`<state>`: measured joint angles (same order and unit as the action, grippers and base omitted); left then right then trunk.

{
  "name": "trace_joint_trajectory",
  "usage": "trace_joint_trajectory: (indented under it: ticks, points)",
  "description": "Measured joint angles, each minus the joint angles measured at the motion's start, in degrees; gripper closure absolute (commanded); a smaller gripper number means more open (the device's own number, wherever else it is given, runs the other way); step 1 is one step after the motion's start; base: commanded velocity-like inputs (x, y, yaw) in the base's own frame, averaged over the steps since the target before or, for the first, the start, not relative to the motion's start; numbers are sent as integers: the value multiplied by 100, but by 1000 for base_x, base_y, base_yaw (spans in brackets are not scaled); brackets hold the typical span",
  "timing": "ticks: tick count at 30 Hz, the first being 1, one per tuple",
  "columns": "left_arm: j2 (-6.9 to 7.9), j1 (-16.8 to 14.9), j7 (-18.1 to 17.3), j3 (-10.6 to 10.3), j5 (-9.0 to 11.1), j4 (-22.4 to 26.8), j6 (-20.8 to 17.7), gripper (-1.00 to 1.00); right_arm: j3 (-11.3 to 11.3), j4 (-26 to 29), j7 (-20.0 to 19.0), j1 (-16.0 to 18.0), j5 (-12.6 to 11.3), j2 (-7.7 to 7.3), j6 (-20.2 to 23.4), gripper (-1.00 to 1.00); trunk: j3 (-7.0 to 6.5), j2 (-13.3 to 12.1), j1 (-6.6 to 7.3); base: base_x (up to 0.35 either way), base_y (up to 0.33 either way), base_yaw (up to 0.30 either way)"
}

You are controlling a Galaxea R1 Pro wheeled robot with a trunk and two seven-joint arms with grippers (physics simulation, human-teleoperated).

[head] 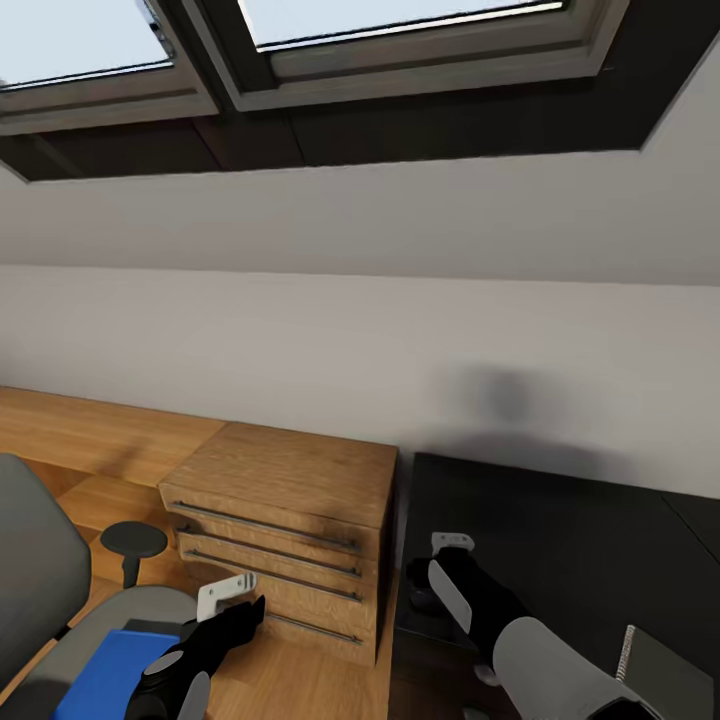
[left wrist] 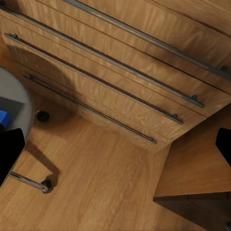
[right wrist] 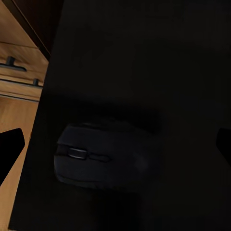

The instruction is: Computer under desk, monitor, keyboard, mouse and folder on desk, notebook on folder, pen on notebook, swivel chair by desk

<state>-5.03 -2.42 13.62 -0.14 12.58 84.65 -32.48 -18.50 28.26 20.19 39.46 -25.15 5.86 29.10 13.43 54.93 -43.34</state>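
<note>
Two tools spread wide; right tool (right wrist: 115, 144) over mouse (right wrist: 98, 161), black desk (head: 560, 530).

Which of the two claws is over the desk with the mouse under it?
The right claw: its wrist view looks down on the dark mouse on the black desk. The left claw hangs over the wooden floor by the drawer unit.

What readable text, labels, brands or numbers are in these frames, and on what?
None readable in any view.
Mouse: dark shell, no visible brand or marking.
Blue folder on the swivel chair: plain cover, no label.
Notebook on the black desk: plain dark cover.
Wooden drawer unit: bare fronts with bar handles, no tags.
</note>
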Motion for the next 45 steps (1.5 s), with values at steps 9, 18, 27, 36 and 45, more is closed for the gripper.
trace_joint_trajectory:
  ticks: [9, 18, 27, 36, 45]
  points:
    - [2, 0, 0, 0, 0, 0, 0, -100, 2, -4, 2, 4, 4, 3, 14, -100, 162, 361, -198, 0, 0, 0]
    - [-5, 0, 0, -1, 1, 0, 0, -100, 0, -4, 2, 4, 9, 1, 9, -100, 324, 723, -396, 0, 0, 0]
    - [-2, 0, 0, -1, 7, 0, 0, -100, -3, -4, 2, 4, 9, 5, 13, -100, 486, 1084, -593, 0, 0, 0]
    - [3, 0, -7, 6, 16, 0, -16, -100, -7, -4, -3, 4, 3, 25, 17, -100, 540, 1206, -660, 0, 0, 0]
    - [11, 0, -7, 7, 17, 0, -17, -100, -15, -4, -7, 4, 0, 34, 17, -100, 540, 1206, -660, 0, 0, 0]
